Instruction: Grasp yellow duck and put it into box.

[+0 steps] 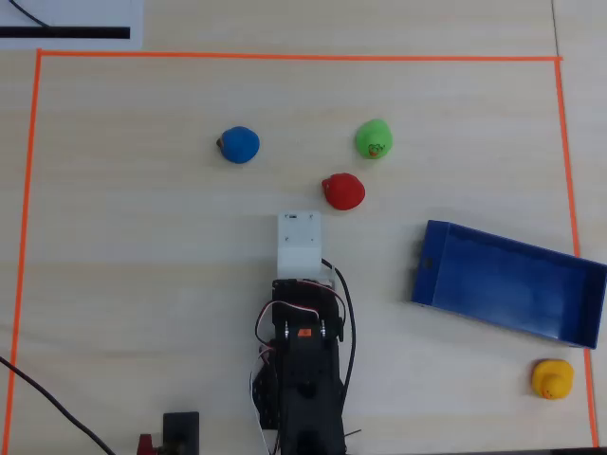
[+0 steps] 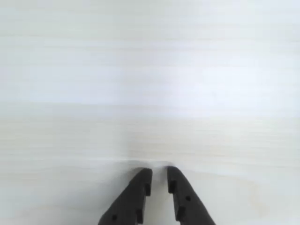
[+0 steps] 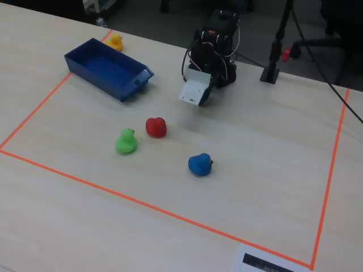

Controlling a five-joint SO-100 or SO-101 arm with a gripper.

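The yellow duck (image 1: 552,378) sits on the table at the lower right of the overhead view, just outside the blue box's near right corner. In the fixed view it (image 3: 115,41) lies behind the box. The blue box (image 1: 512,284) is empty and lies at an angle; it also shows in the fixed view (image 3: 105,68). My arm (image 1: 303,332) is folded at the bottom centre, far left of the duck. In the wrist view my gripper (image 2: 160,174) is empty over bare table, its black fingers (image 2: 140,187) only a narrow gap apart.
A red duck (image 1: 342,191), a green duck (image 1: 374,139) and a blue duck (image 1: 239,144) sit ahead of the arm. Orange tape (image 1: 285,57) frames the work area. A black stand (image 3: 271,68) and cables are beside the arm's base.
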